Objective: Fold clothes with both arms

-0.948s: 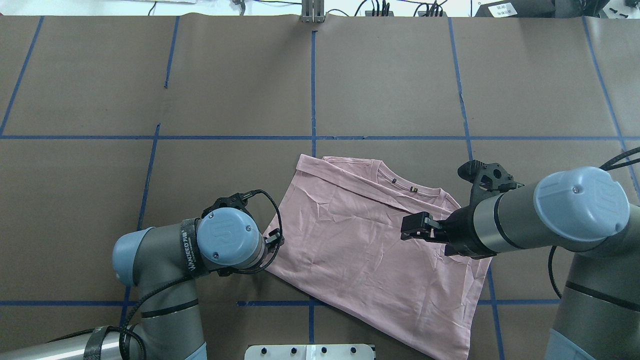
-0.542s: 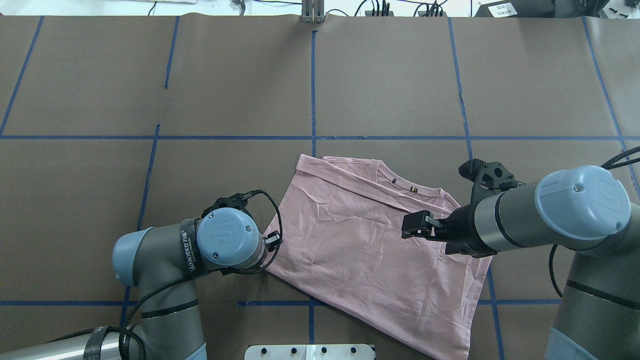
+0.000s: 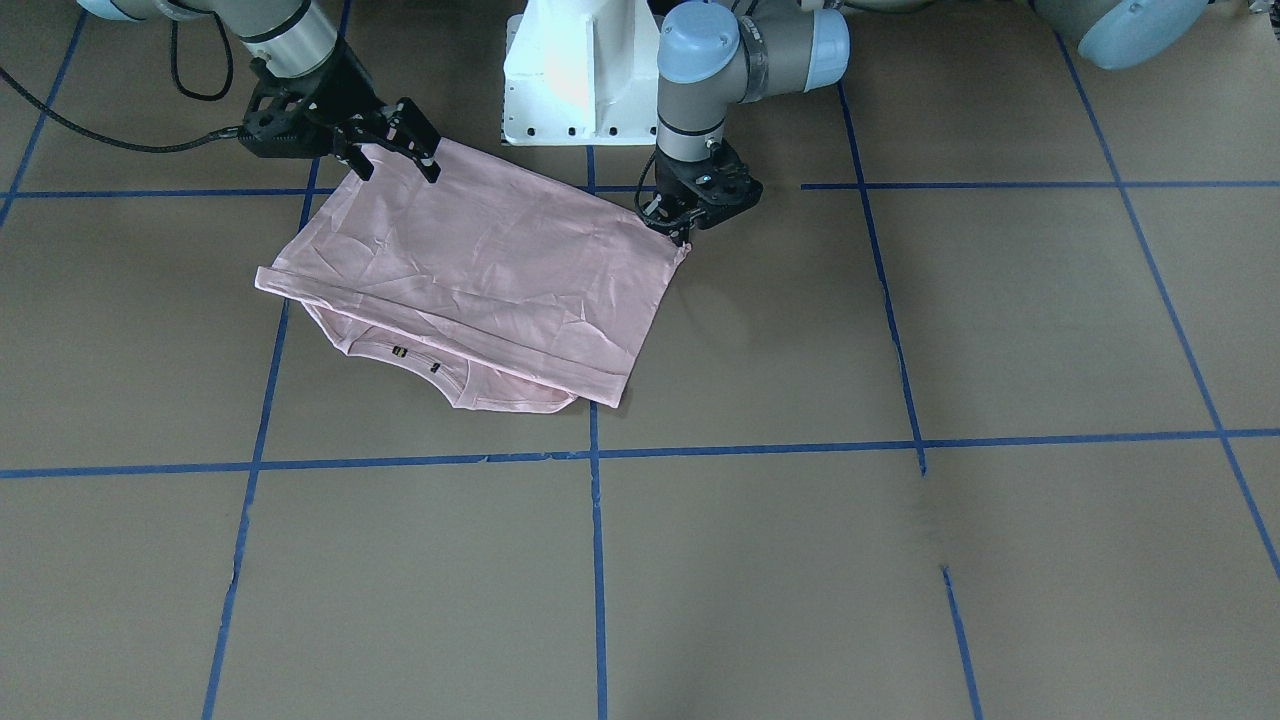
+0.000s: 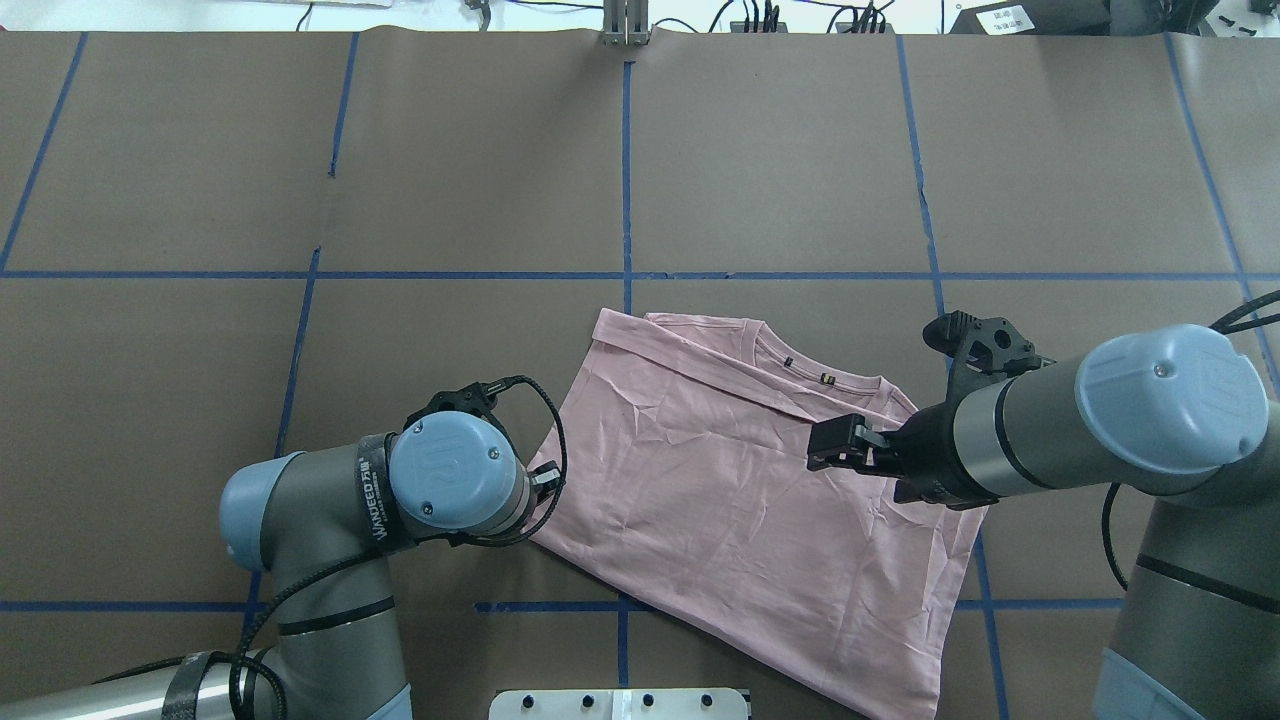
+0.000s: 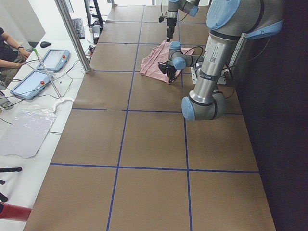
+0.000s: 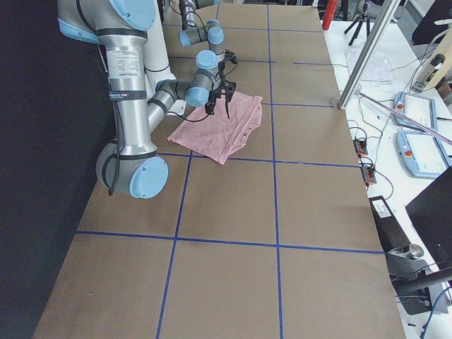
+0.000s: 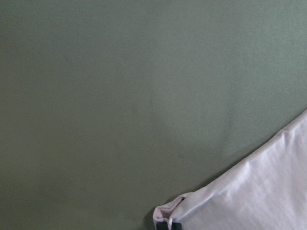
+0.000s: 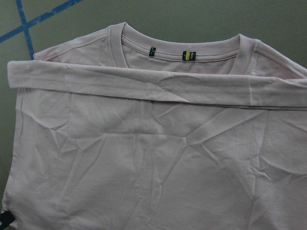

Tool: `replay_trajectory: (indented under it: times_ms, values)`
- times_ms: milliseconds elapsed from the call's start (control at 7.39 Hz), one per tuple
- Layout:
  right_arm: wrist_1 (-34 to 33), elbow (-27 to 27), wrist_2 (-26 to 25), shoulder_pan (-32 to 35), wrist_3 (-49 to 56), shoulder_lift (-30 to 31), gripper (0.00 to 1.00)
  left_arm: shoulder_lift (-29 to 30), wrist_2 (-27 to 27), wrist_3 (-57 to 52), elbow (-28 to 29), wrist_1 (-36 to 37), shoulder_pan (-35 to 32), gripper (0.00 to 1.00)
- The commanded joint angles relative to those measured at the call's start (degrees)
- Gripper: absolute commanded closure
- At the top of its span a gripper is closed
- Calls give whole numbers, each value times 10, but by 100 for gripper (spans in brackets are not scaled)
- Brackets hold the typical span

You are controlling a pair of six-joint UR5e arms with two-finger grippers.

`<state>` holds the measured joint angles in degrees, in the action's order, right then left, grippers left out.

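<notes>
Pink T-shirt (image 4: 720, 500) lies folded flat on the worktop (image 4: 780, 160) | right jaws spread open over its right side | left jaws at its left corner, closed

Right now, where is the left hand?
In the overhead view, the left hand is left of centre, at the left corner of the pink T-shirt.
</notes>
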<state>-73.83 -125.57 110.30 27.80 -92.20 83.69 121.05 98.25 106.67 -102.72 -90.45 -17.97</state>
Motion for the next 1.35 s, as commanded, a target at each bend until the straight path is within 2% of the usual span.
replay_trajectory:
  times_ms: [0, 406, 542, 812, 948, 1219]
  values:
    - [0, 0, 0, 1, 0, 0, 0, 2, 0, -12, 3, 5, -28, 100]
    - [0, 1, 1, 6, 0, 0, 0, 11, -2, -75, 22, -1, -100, 100]
    - [0, 1, 1, 12, 0, 0, 0, 36, -14, -100, 57, -7, -130, 100]
    - [-2, 2, 1, 20, 0, 0, 0, 109, -21, -135, 205, -98, -180, 100]
    - [-2, 5, 1, 22, 0, -1, 0, 124, -21, -165, 243, -123, -208, 100]
    - [-4, 5, 1, 22, 0, -1, 0, 139, -22, -208, 283, -167, -238, 100]
